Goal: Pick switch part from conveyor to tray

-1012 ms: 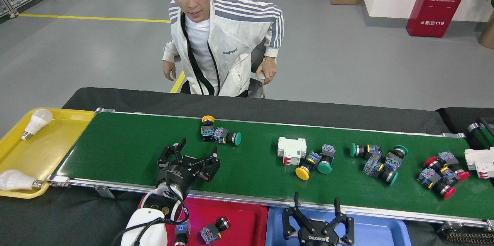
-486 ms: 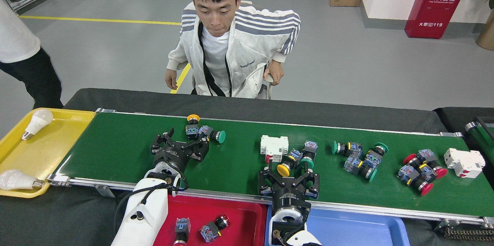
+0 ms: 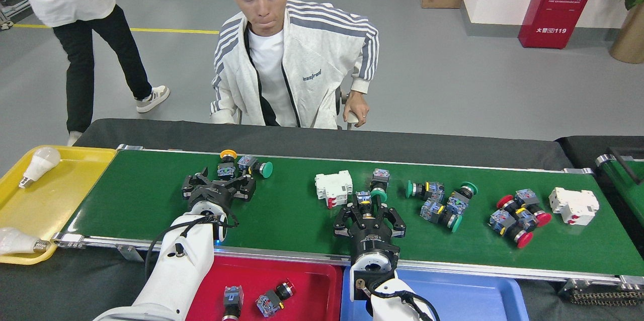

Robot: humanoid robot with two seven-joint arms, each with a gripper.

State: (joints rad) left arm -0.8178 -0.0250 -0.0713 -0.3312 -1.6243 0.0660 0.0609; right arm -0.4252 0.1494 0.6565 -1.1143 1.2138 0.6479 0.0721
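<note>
Two switch parts [image 3: 254, 302] already lie in the red tray [image 3: 307, 281] at bottom centre, many remain on the conveyor [image 3: 151, 200] (both claws spread open, empty), left gripper [image 3: 217, 191] and right gripper [image 3: 370, 215] hovering over parts.

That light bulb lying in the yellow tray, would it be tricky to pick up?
Probably. The light bulb lies on its side and looks round and smooth, so it may roll or slip when nudged. Its white dome looks thin and likely fragile, and light for its size.
</note>
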